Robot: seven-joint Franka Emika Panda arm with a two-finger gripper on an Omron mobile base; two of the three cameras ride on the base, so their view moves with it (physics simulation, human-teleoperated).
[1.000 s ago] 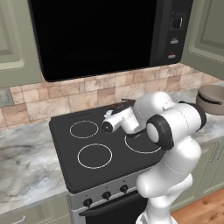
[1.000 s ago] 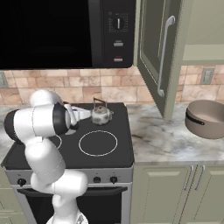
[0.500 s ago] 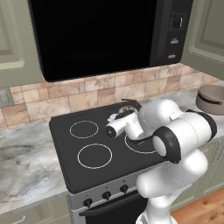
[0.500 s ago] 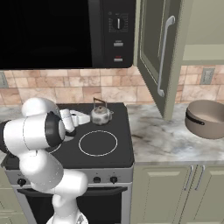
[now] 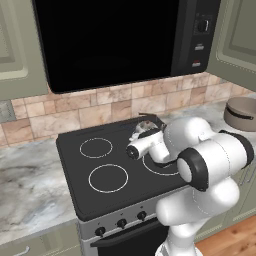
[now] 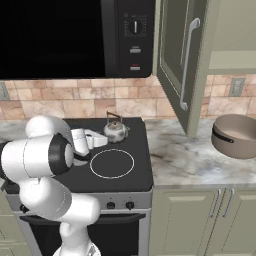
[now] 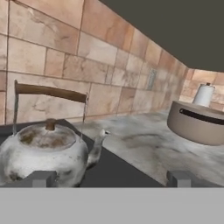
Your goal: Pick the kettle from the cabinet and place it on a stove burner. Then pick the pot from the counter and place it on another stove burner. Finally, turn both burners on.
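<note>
The small silver kettle (image 6: pixel 116 131) (image 7: pixel 43 153) stands upright on the back right burner of the black cooktop (image 6: pixel 75 172), its brown wire handle arched above it. My gripper (image 6: pixel 103 140) (image 7: pixel 109 179) is open just left of the kettle, a short gap away, with nothing between its fingers. In the left base view my arm covers most of the kettle (image 5: pixel 146 125). The front right burner (image 6: pixel 112 163) is bare. The taupe pot (image 6: pixel 236 136) (image 5: pixel 242 112) (image 7: pixel 199 122) sits on the marbled counter (image 6: pixel 185 160) to the right. The cabinet door (image 6: pixel 182 65) hangs open above the counter.
The black microwave (image 6: pixel 75 37) hangs low over the cooktop. Control knobs (image 6: pixel 120 205) line the stove's front. The open cabinet door juts out between the stove and the pot. A white roll (image 7: pixel 203 94) stands behind the pot. Two left burners (image 5: pixel 96 147) are bare.
My open gripper has edged a little closer to the kettle, and my elbow has swung lower and outward. The kettle has stayed in place on its burner.
</note>
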